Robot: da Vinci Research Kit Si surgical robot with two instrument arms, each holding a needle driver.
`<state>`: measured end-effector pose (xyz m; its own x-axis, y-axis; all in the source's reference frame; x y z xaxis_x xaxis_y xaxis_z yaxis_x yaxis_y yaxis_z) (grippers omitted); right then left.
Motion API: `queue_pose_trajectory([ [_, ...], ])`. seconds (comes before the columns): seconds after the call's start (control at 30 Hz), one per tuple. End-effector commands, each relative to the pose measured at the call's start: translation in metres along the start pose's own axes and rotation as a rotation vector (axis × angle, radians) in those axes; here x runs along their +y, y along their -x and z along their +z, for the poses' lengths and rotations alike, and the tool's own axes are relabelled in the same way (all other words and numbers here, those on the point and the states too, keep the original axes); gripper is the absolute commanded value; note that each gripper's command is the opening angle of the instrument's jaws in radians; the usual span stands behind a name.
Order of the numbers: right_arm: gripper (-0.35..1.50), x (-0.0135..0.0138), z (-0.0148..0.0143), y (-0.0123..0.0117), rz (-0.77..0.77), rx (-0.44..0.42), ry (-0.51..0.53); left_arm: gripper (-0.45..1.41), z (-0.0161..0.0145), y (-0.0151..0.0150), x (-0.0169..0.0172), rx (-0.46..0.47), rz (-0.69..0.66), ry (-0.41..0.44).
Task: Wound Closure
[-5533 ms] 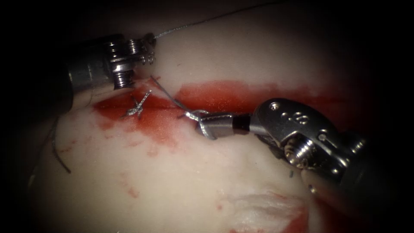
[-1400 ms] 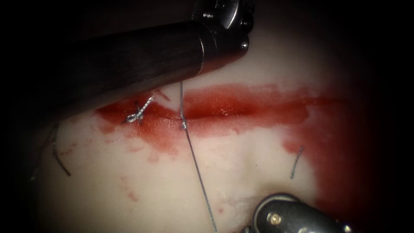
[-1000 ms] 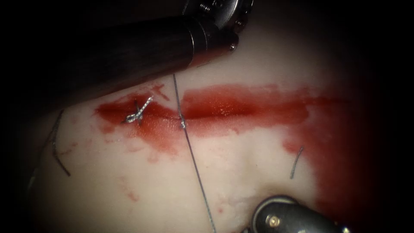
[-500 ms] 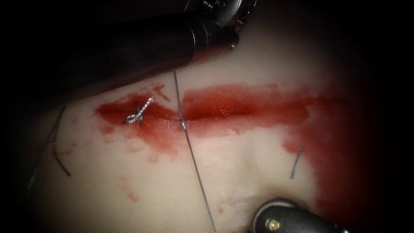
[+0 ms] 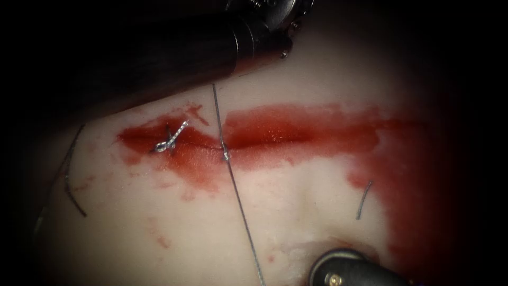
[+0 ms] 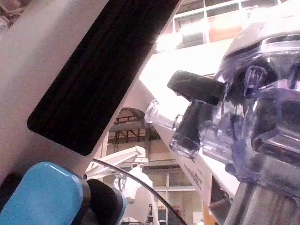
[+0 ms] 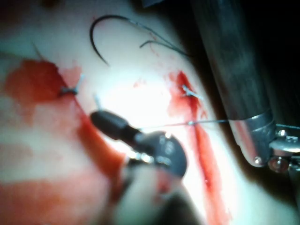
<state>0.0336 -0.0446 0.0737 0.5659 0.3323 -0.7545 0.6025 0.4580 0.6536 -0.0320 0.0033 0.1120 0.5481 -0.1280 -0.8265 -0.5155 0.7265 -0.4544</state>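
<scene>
The thread ran as one thin, taut, pale line across the tissue. It came out from under the left tool, passed through a small knot on the cut, and went down toward the right tool. In the right wrist view the right tool's dark jaws looked pressed together, with the thread stretched straight to them from the knot. What the left tool held could not be told. The needle, a dark slender curve, lay loose on the tissue well to the left of the cut, held by neither tool and not in the tissue. A finished stitch sat left of the knot, in the red fluid. A short cut end of thread lay to the right.
</scene>
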Motion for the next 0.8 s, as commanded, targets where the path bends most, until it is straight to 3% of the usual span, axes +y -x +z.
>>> queue_pose_trajectory([
  [0.03, -0.35, 0.0016, -0.0004, -0.0007, -0.002, 0.013, 0.023, -0.45, 0.0002, 0.0000, 0.0013, -0.023, -0.029, -0.061],
  [0.17, -0.35, 0.0035, -0.0020, -0.0016, 0.003, 0.076, 0.124, -0.45, 0.0001, -0.0015, 0.0001, -0.151, -0.114, -0.025],
  [0.2, -0.28, 0.0044, -0.0029, -0.0021, -0.054, 0.095, 0.152, -0.45, 0.0000, -0.0029, -0.0007, -0.230, -0.154, -0.005],
  [0.27, 1.00, 0.0056, -0.0041, -0.0026, -0.087, 0.091, 0.184, -0.45, -0.0005, -0.0061, -0.0025, -0.397, -0.351, -0.058],
  [0.43, 1.06, 0.0055, -0.0058, -0.0026, -0.067, 0.082, 0.278, -0.45, -0.0018, -0.0116, -0.0048, -0.648, -0.648, -0.129],
  [0.47, 1.10, 0.0054, -0.0060, -0.0028, -0.058, 0.095, 0.342, -0.45, -0.0022, -0.0141, -0.0052, -0.752, -0.775, -0.244],
  [0.5, 1.18, 0.0053, -0.0061, -0.0029, -0.054, 0.111, 0.387, -0.45, -0.0024, -0.0152, -0.0053, -0.788, -0.851, -0.323],
  [0.53, 1.20, 0.0053, -0.0063, -0.0031, -0.025, 0.137, 0.436, -0.45, -0.0025, -0.0173, -0.0056, -0.858, -0.993, -0.515],
  [0.57, 1.20, 0.0053, -0.0064, -0.0033, -0.009, 0.147, 0.455, -0.45, -0.0025, -0.0185, -0.0056, -0.915, -1.067, -0.636],
  [0.63, 1.18, 0.0052, -0.0069, -0.0035, 0.011, 0.164, 0.488, -0.45, -0.0025, -0.0203, -0.0058, -0.983, -1.149, -0.773],
  [0.7, 1.13, 0.0052, -0.0077, -0.0038, 0.047, 0.188, 0.524, -0.45, -0.0025, -0.0219, -0.0061, -1.125, -1.246, -0.909],
  [0.77, 1.05, 0.0053, -0.0085, -0.0040, 0.068, 0.207, 0.560, -0.45, -0.0024, -0.0230, -0.0061, -1.315, -1.345, -1.100],
  [0.8, 0.83, 0.0055, -0.0096, -0.0042, 0.102, 0.253, 0.631, -0.45, -0.0022, -0.0235, -0.0062, -1.453, -1.431, -1.230],
])
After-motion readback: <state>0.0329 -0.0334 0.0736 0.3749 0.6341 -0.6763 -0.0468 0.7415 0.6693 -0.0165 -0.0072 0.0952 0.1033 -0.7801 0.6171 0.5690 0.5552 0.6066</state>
